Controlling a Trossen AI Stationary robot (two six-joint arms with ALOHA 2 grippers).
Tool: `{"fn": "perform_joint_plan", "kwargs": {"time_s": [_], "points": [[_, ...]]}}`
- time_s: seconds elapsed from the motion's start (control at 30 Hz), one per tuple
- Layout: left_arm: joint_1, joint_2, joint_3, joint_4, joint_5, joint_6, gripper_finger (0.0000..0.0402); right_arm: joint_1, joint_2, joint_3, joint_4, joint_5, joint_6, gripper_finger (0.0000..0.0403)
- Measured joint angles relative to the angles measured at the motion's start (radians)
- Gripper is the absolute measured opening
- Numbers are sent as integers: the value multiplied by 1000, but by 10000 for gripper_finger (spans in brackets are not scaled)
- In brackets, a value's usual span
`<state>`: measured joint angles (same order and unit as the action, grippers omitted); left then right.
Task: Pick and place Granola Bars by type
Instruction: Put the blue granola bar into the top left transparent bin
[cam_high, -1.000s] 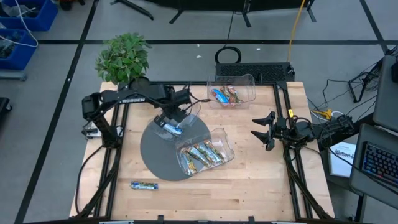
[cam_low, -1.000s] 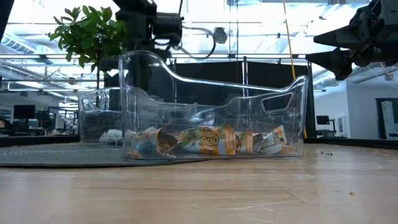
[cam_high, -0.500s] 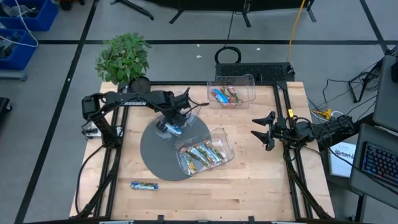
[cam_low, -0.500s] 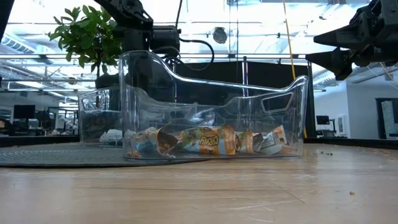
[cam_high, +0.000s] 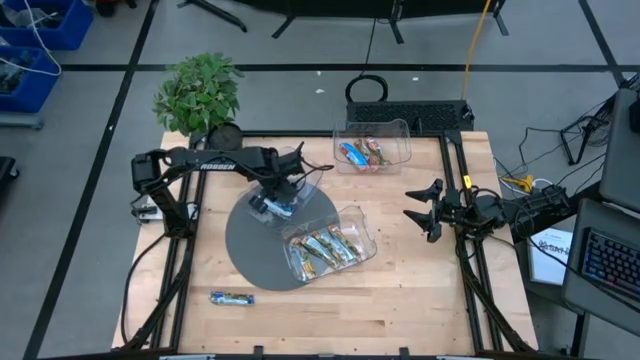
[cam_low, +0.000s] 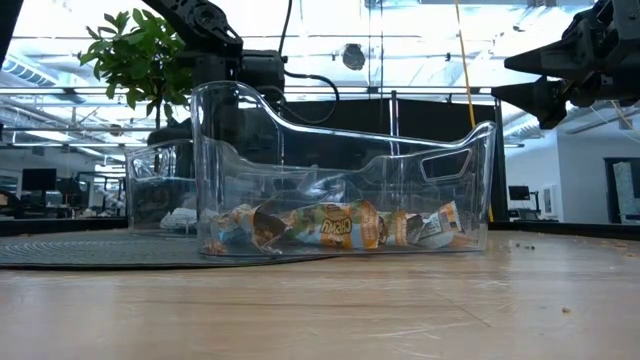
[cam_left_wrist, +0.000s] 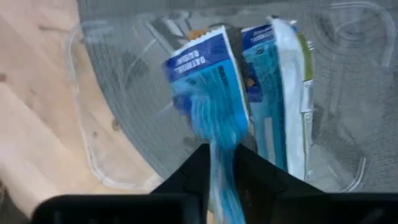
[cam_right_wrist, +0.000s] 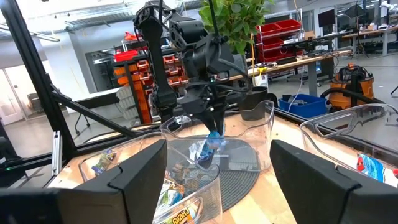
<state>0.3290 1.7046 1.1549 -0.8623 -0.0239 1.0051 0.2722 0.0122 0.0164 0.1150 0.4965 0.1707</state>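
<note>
One bright blue wrapped granola bar was being let go by my left gripper above a clear plastic bin, just left of centre. Light, crinkly, slippery; the end seam suited gripping. My right gripper waited open.

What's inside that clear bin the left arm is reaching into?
The left gripper is letting go of a blue bar in the clear bin; a second blue bar lies beside it. Anything beneath them is covered.
</note>
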Motion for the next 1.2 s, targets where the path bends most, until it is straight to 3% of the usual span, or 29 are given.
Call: {"fn": "perform_joint_plan", "kwargs": {"time_s": [0.37, 0.7, 0.93, 1.2], "points": [[1, 0, 0, -10, -16, -46, 157, 0, 0, 0, 0, 0, 0, 279], [1, -3, 86, -112, -124, -213, 229, 0, 0, 0, 0, 0, 0, 279], [-13, -3, 210, -194, -253, -387, 245, 0, 0, 0, 0, 0, 0, 279], [-91, -65, 371, -250, -380, -460, 233, 0, 0, 0, 0, 0, 0, 279]]}}
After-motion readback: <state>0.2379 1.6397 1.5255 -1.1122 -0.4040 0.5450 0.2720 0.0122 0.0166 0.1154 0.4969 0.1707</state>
